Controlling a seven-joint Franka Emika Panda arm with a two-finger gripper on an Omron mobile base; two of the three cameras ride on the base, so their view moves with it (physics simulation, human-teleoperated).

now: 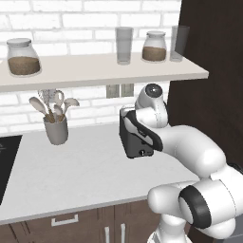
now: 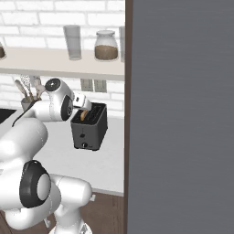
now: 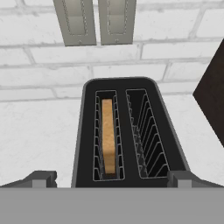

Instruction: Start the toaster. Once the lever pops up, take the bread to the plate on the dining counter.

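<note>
Open-fingered gripper (image 3: 112,181) poised over toaster (image 3: 129,131) near worktop's (image 1: 85,166) right end, bread (image 3: 108,135) in its left slot; risk of fingertips jamming the slot rim if descent is misaligned.

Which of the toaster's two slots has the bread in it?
In the hand view, the left slot of the toaster holds the bread, standing on edge. The right slot shows only bare wire guides.
</note>
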